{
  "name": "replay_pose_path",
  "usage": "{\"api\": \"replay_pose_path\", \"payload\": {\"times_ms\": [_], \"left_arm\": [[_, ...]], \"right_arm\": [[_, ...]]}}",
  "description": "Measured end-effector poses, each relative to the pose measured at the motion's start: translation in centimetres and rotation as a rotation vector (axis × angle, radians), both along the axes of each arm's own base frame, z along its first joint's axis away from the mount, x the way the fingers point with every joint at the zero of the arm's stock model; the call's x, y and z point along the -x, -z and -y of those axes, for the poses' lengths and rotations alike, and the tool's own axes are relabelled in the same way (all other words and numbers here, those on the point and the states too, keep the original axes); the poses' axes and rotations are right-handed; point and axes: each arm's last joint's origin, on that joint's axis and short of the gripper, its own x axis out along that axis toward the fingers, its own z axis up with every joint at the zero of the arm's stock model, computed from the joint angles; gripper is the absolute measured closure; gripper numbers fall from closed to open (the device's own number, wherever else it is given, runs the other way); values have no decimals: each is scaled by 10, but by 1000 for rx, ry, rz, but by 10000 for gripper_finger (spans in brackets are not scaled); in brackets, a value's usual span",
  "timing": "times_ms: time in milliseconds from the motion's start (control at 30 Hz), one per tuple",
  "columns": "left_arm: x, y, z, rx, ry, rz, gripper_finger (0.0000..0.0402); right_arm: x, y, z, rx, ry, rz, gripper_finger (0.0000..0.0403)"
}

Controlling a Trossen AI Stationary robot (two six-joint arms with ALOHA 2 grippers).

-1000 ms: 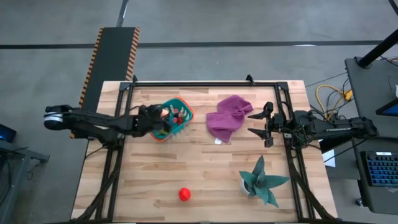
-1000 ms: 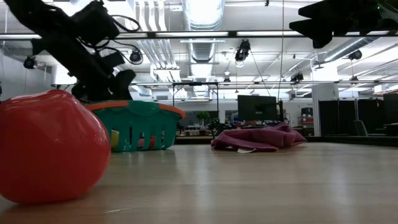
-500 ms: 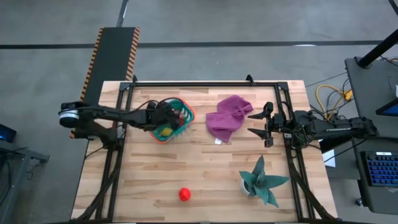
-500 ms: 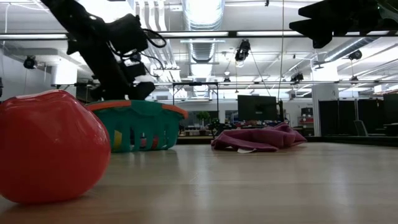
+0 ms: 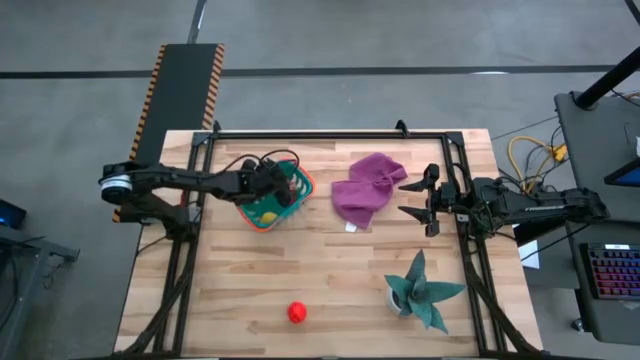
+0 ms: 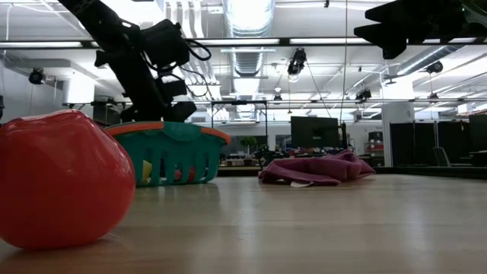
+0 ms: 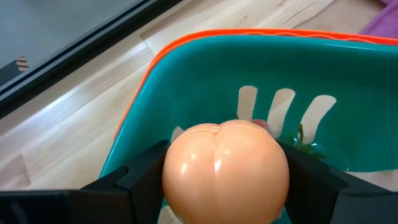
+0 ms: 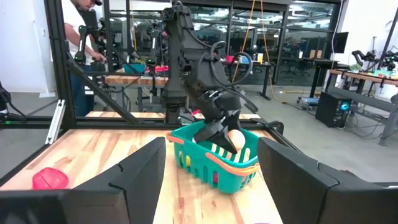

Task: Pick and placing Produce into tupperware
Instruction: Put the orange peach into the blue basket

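Note:
The teal tupperware basket (image 5: 262, 212) with an orange rim (image 7: 186, 43) stands on the table's far left part. A yellow piece of produce (image 5: 268, 213) lies inside it. My left gripper (image 5: 279, 187) hangs over the basket, shut on a pale orange ball (image 7: 224, 171), which the right wrist view also shows (image 8: 236, 139). A red ball (image 5: 297, 312) rests on the table near the front edge and looms large in the low view (image 6: 61, 179). My right gripper (image 5: 408, 199) waits open at the table's right side. My left gripper pinches the pale orange ball by its two opposite sides (image 7: 173, 180) between the two fingers (image 7: 140, 177). The fingers slant down from the table's left side. The ball is lifted clear, above the inside of the basket and just within its rim.
A purple cloth (image 5: 365, 188) lies between the basket and my right gripper. A teal spiky plant (image 5: 420, 292) stands at the near right. Bare wood lies between the red ball and the basket. A person stands in the room beyond the table (image 8: 84, 37).
My left gripper has gone toward the table's right edge with the pale orange ball, from the basket's left rim to over its inside, and has tipped further downward. The ball stays between the fingers. My right arm has kept still.

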Motion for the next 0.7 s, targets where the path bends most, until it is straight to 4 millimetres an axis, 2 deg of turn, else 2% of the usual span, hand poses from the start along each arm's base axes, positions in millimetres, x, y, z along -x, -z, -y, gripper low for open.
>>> {"api": "replay_pose_path", "payload": {"times_ms": [700], "left_arm": [[3, 3, -1, 50, 43, -39, 160]], "right_arm": [[0, 0, 0, 0, 0, 0, 156]]}}
